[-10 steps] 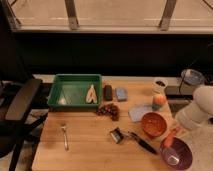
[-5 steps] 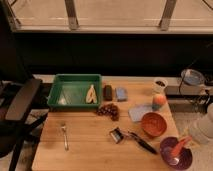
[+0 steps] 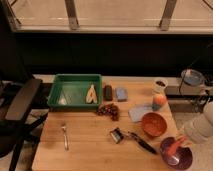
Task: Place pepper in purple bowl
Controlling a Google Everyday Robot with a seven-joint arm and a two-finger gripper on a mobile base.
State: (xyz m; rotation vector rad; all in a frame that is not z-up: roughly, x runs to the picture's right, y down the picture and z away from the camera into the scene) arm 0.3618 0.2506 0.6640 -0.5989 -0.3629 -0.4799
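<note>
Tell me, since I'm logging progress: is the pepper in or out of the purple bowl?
In: the pepper lies within the purple bowl's rim, the gripper at its upper end.

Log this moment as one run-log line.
gripper: over purple bowl | pepper: in purple bowl | orange bowl: beside it

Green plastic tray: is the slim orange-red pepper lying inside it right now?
No, the slim orange-red pepper is over the glossy purple bowl at the gripper, far from the green plastic tray.
</note>
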